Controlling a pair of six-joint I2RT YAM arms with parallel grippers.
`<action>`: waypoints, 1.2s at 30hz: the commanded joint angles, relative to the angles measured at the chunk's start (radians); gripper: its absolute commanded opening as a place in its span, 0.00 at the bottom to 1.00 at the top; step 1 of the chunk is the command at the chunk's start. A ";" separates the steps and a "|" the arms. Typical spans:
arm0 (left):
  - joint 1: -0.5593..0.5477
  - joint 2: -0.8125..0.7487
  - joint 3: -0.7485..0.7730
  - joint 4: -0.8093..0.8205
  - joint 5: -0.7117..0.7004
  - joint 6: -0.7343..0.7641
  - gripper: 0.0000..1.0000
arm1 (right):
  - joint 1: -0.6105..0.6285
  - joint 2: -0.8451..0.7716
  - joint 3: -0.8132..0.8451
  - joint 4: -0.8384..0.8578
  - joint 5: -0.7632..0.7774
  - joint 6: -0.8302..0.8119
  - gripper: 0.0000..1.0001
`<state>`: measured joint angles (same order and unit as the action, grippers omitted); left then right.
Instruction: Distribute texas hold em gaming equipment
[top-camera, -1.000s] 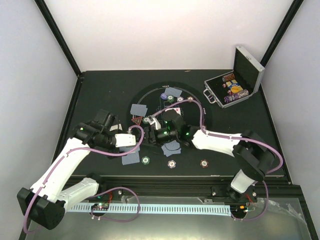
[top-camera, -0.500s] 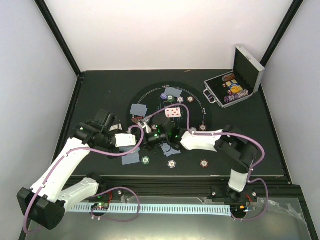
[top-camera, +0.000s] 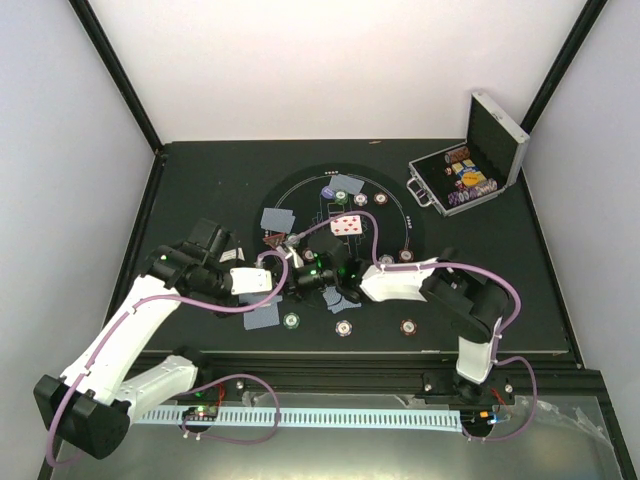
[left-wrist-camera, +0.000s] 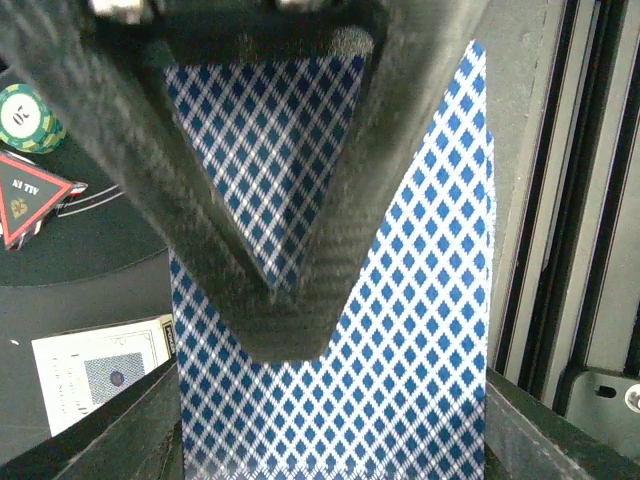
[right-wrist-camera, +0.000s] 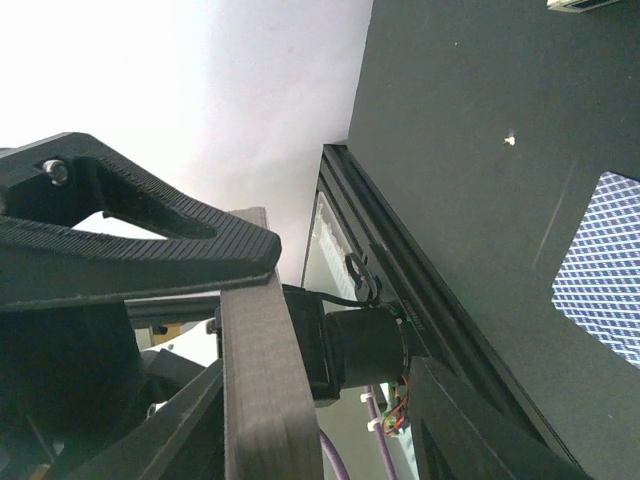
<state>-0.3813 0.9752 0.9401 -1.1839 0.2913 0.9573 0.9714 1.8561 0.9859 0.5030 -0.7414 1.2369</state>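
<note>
My left gripper (top-camera: 268, 283) is shut on a stack of blue-diamond-backed cards (left-wrist-camera: 420, 300); in its wrist view my right gripper has one finger pressed on top of them. My right gripper (top-camera: 298, 279) sits right against it over the mat's front left part. In its wrist view my right gripper (right-wrist-camera: 300, 330) has its jaws apart with a grey strip (right-wrist-camera: 262, 380) between them; I cannot tell what the strip is. A face-up red-pipped card (top-camera: 347, 225) lies mid-mat. Face-down cards (top-camera: 278, 218) lie around, and another face-down card (right-wrist-camera: 605, 270) shows in the right wrist view. The red triangle marker (left-wrist-camera: 25, 190) and a green chip (left-wrist-camera: 25, 115) lie nearby.
The round black mat (top-camera: 395, 225) carries a purple button disc (top-camera: 327, 192) and chips along its rim, such as those at the back. The open silver case (top-camera: 470, 178) of chips stands at the back right. A card box (left-wrist-camera: 100, 370) lies left of the deck.
My right gripper has moved left, off the face-up card mid-mat, up against the left gripper. The face-up card it covered now shows. The left arm has hardly moved.
</note>
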 joint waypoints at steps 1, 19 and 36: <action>-0.002 -0.017 0.058 -0.015 0.005 0.009 0.02 | -0.028 -0.017 -0.069 -0.037 0.020 -0.028 0.47; -0.002 -0.020 0.045 -0.009 -0.004 0.008 0.02 | -0.064 -0.186 -0.099 -0.139 0.010 -0.071 0.42; -0.002 -0.011 0.045 -0.005 0.000 0.008 0.02 | -0.212 -0.336 -0.040 -0.605 0.069 -0.336 0.01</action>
<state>-0.3813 0.9688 0.9405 -1.1915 0.2779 0.9573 0.8284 1.5734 0.9012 0.1211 -0.7193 1.0386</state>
